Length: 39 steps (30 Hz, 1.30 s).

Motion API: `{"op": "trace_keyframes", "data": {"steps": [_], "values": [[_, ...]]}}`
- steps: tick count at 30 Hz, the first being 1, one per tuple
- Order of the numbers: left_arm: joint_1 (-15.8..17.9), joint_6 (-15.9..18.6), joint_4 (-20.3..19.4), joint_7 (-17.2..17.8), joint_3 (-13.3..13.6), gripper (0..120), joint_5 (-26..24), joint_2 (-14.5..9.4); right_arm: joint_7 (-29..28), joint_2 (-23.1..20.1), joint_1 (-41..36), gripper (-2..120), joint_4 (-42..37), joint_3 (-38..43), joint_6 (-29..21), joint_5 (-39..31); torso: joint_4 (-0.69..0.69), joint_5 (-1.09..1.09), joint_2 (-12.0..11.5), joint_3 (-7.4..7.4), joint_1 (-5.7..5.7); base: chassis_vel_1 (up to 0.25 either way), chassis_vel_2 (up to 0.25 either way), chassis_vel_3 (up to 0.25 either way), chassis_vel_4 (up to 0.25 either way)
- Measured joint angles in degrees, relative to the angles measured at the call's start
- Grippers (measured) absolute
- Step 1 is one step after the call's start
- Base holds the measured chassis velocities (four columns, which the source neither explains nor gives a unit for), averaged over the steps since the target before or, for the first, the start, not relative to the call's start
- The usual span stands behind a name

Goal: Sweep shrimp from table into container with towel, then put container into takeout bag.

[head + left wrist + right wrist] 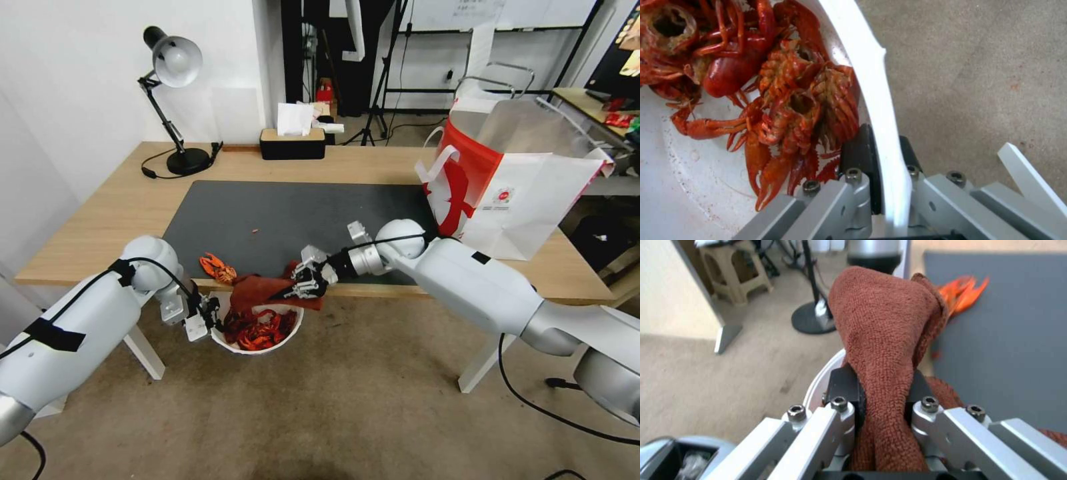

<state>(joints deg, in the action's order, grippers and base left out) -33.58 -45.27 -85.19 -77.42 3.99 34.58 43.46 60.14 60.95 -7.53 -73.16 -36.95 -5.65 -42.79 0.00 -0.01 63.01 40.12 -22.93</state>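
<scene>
My left gripper (212, 319) is shut on the rim of the white container (288, 333), holding it just below the table's front edge. The wrist view shows one pad inside and one outside the container's rim (882, 110). Many red shrimp (259, 328) lie in the bowl, also seen close up as shrimp (786, 100). One shrimp (217, 268) still lies on the dark mat at the table (120, 213) edge. My right gripper (303, 283) is shut on the rust-brown towel (257, 292), which drapes over the table edge above the container. The towel (882, 340) runs between its fingers. The red-and-white takeout bag (513, 180) stands open at the right.
A black desk lamp (175, 100) stands at the back left and a black tissue box (292, 143) with a wooden lid at the back middle. A tiny red scrap (255, 231) lies on the mat. Carpeted floor lies below the container.
</scene>
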Motion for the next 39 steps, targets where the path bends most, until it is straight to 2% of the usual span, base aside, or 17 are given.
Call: {"op": "trace_keyframes", "data": {"steps": [6, 8, 9, 10, 12, 15, 16, 19, 22, 25, 29, 32, 39], "values": [[-1.2, -0.2, -0.6, 0.0, -1.3, 0, 0.0, -0.6, -2.6, 1.4, 1.9, 9, 1.2, 2.6, -0.3, -4.4, -0.01, 0.00, 0.0, -0.01, 0.00, 0.000, 0.000, 0.000, 0.000], [-2.3, -0.4, -1.0, 0.0, -2.6, 0, 0.1, -1.0, -6.7, 2.9, 4.0, 9, 3.6, 3.3, -0.1, -6.8, 0.00, 0.00, 0.0, -0.01, 0.00, 0.000, 0.000, 0.000, 0.000], [-3.0, -0.4, -1.1, 0.0, -3.4, 0, 0.1, -1.3, -10.5, 4.2, 5.5, 9, 5.9, 3.5, 0.2, -7.6, 0.01, 0.00, 0.0, -0.01, 0.00, 0.000, 0.000, 0.000, 0.000], [-3.0, -0.4, -1.1, 0.0, -3.4, 0, 0.1, -1.3, -10.5, 4.2, 5.5, 9, 5.9, 3.5, 0.2, -7.6, 0.01, 0.00, 0.0, -0.01, 0.00, 0.000, 0.000, 0.000, 0.000], [-3.8, -0.5, -1.1, 0.3, -4.1, 0, 0.1, -2.1, -15.6, 6.1, 7.3, 9, 9.7, 3.5, 0.6, -6.9, 0.01, -0.01, 0.0, -0.01, 0.01, 0.000, 0.000, 0.000, 0.000], [-4.7, -0.5, -1.1, 0.7, -5.4, 0, 0.1, -2.7, -18.9, 8.1, 8.1, 9, 13.6, 3.4, 0.7, -4.2, 0.01, -0.01, 0.0, -0.01, 0.01, 0.000, 0.000, 0.000, 0.000], [-5.4, -0.9, -1.1, 0.7, -6.7, 0, 0.0, -3.0, -20.8, 9.9, 8.3, 9, 16.6, 3.4, 0.7, -1.7, 0.00, 0.00, 0.0, -0.01, 0.01, 0.000, 0.000, 0.000, 0.000], [-5.8, -1.1, -1.1, 0.8, -7.3, 0, 0.0, -3.4, -22.5, 12.3, 8.2, 9, 20.4, 3.2, 0.6, 0.6, 0.01, -0.01, 0.0, -0.01, 0.00, 0.000, 0.000, 0.000, 0.000], [-5.9, -1.1, -1.1, 0.8, -7.5, 0, -0.1, -3.5, -22.9, 13.3, 8.1, 9, 22.0, 2.9, 0.6, 1.4, 0.01, -0.01, 0.0, -0.01, 0.01, 0.000, 0.000, 0.000, 0.000], [-6.1, -1.1, -1.4, 0.8, -7.8, 0, -0.4, -4.0, -23.6, 17.2, 7.9, 9, 29.0, 2.2, 0.6, 3.5, -0.01, 0.00, 0.0, -0.01, 0.01, 0.000, 0.000, 0.000, 0.000], [-6.4, -1.0, -1.5, 0.8, -8.2, 0, -0.6, -4.3, -23.9, 20.2, 7.4, 9, 33.9, 2.5, 0.7, 3.8, 0.00, -0.01, 0.0, -0.01, 0.00, 0.000, 0.000, 0.000, 0.000], [-6.5, -0.9, -1.7, 0.8, -8.4, 0, -0.9, -4.6, -23.7, 22.1, 6.8, 9, 36.2, 3.0, 0.8, 3.8, 0.01, -0.01, 0.0, -0.02, 0.01, 0.000, 0.000, 0.000, 0.000], [-6.6, -0.9, -1.7, 0.9, -8.5, 0, -1.1, -4.8, -20.8, 23.8, 6.0, 9, 35.9, 1.4, 1.2, 3.4, -0.04, 0.01, 0.0, -0.05, 0.03, 0.000, 0.000, 0.000, 0.000]]}}
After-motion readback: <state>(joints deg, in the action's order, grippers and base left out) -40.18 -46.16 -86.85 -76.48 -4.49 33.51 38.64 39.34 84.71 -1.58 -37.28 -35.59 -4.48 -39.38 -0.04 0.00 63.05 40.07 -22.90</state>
